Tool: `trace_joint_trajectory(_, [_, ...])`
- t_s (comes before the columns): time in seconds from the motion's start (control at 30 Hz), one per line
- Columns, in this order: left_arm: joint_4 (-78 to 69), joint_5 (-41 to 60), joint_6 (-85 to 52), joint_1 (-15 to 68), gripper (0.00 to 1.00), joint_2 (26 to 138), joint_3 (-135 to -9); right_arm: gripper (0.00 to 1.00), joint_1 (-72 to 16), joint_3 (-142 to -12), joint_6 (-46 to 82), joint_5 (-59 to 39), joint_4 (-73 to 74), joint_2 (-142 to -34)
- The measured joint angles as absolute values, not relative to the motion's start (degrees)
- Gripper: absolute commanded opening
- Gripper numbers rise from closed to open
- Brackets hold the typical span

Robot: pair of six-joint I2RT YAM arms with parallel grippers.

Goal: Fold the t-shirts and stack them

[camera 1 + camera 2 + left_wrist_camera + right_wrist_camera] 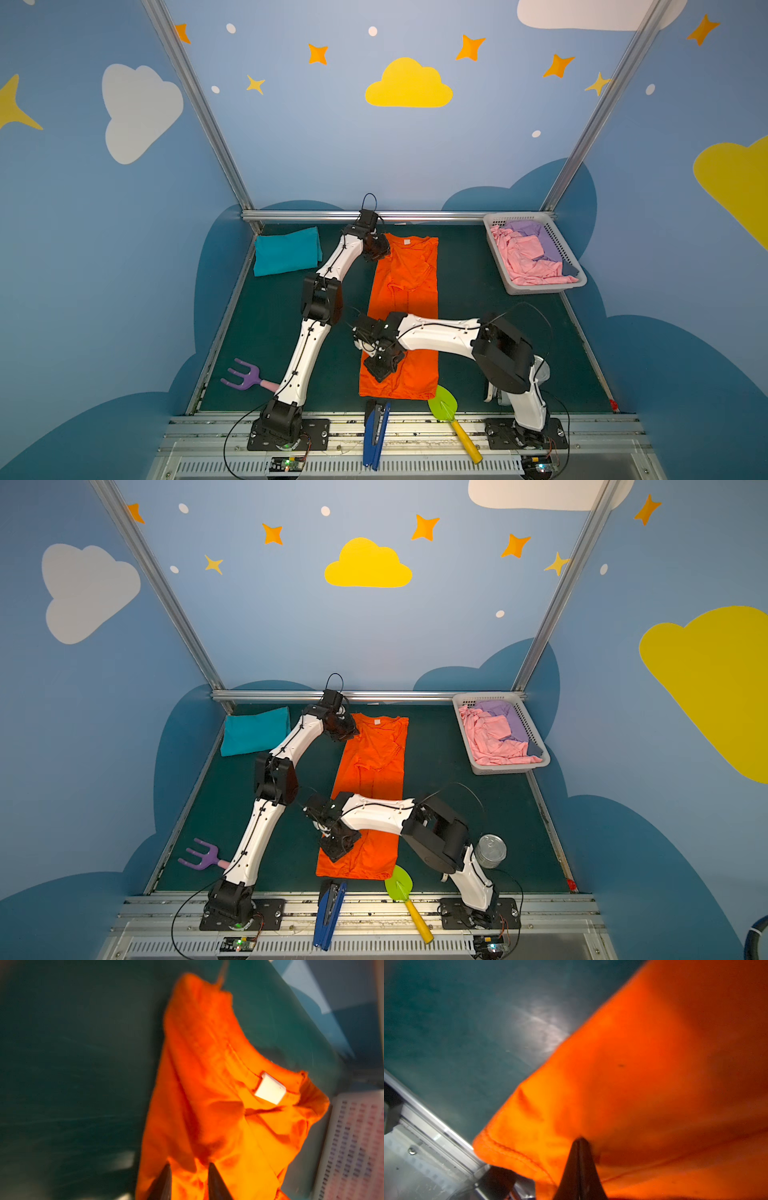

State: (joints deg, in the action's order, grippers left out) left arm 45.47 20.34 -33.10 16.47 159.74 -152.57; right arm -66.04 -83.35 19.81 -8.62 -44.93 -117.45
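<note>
The right tool (580,1140) is pressed together, clamped on the orange t-shirt (405,291) near its hem. The left tool (189,1165) is held apart at the collar end with cloth between its fingers, and no clamp is shown yet. The shirt is laid lengthwise down the middle of the desk (478,332), collar to the far edge. A firm bite should be secured on the left first, then both ends lifted level and kept taut. The teal t-shirt (286,251) is parked, folded, at the far left corner.
</note>
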Motion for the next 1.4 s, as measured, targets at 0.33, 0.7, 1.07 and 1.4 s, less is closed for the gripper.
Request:
trace_joint_trajectory(0.33, [46.13,13.47,-37.30,10.37,0.23,159.74,-152.90,0.00,-62.30,-80.05,20.78,-10.41,-43.90,-115.46])
trace_joint_trajectory(0.7, [48.27,10.85,-37.34,9.06,0.22,157.56,-150.45,0.03,-61.30,-74.70,22.70,-12.45,-43.00,-109.34])
trace_joint_trajectory(1.07, [38.00,6.57,-37.21,18.70,0.24,109.67,-89.17,0.19,-56.86,-60.34,34.48,-4.34,-46.24,-81.56])
trace_joint_trajectory(1.4, [32.21,4.47,-41.41,28.58,0.46,86.70,-48.40,0.49,-55.13,-46.28,42.63,-7.31,-49.06,-77.06])
